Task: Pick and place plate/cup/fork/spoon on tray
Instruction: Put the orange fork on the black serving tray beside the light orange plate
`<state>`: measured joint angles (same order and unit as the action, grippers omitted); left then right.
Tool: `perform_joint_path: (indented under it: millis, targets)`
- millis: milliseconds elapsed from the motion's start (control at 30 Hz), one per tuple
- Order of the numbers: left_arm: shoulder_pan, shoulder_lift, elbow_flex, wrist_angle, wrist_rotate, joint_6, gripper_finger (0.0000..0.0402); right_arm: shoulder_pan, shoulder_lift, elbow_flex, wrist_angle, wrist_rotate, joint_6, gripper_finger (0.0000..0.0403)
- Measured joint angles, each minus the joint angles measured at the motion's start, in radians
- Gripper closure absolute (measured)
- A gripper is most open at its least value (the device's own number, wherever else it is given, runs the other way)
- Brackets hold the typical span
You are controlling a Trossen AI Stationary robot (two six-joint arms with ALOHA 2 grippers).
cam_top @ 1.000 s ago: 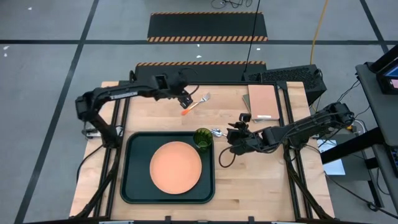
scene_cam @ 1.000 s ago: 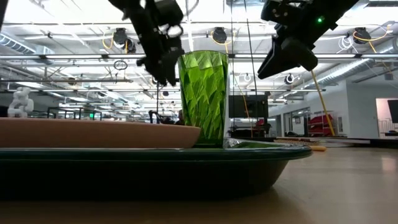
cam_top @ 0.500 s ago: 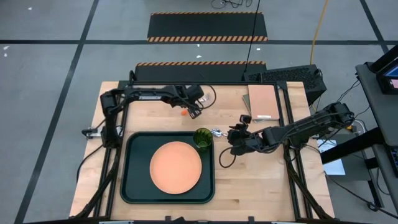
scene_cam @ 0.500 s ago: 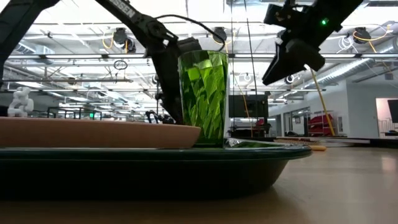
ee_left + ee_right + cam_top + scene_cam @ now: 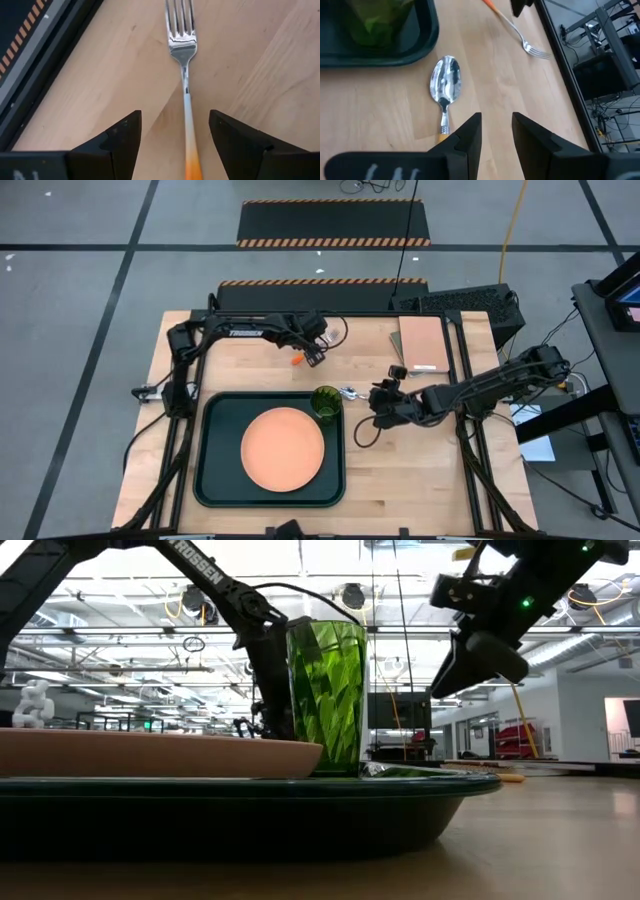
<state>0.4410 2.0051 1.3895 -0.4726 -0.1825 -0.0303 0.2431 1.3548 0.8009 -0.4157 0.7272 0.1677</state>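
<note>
The fork (image 5: 186, 100) lies flat on the wood table, tines away from the wrist camera; only its red-orange handle end (image 5: 297, 361) and its tines show in the high view. My left gripper (image 5: 175, 120) is open and low over it, one finger on each side of the handle, not touching. The spoon (image 5: 445, 92) lies on the table just right of the tray (image 5: 215, 480). My right gripper (image 5: 496, 131) is open a little, above the table beside the spoon's handle. The salmon plate (image 5: 283, 448) and green cup (image 5: 325, 402) stand on the tray.
A tan pad (image 5: 423, 343) lies at the table's far right. The cup (image 5: 327, 695) stands in the tray's far right corner, close to the spoon and between the two grippers. Bare wood lies right of the tray, toward the near edge.
My left gripper has moved toward the table's right edge and down, from beside the fork to low over its handle, and the arm has stretched out along the far edge. My right gripper has drifted a little down. The fork and spoon have not moved.
</note>
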Motion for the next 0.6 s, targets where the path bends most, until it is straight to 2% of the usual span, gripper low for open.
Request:
perform_joint_path:
  millis: [200, 600]
  targets:
    - [0.001, 0.057, 0.0, 0.031, 0.003, 0.034, 0.0165, -0.002, 0.0, 0.0, 0.023, -0.025, -0.005, 0.03]
    - [0.009, 0.065, 0.0, 0.145, 0.031, 0.063, 0.0165, -0.001, 0.0, 0.0, 0.054, -0.026, -0.03, 0.03]
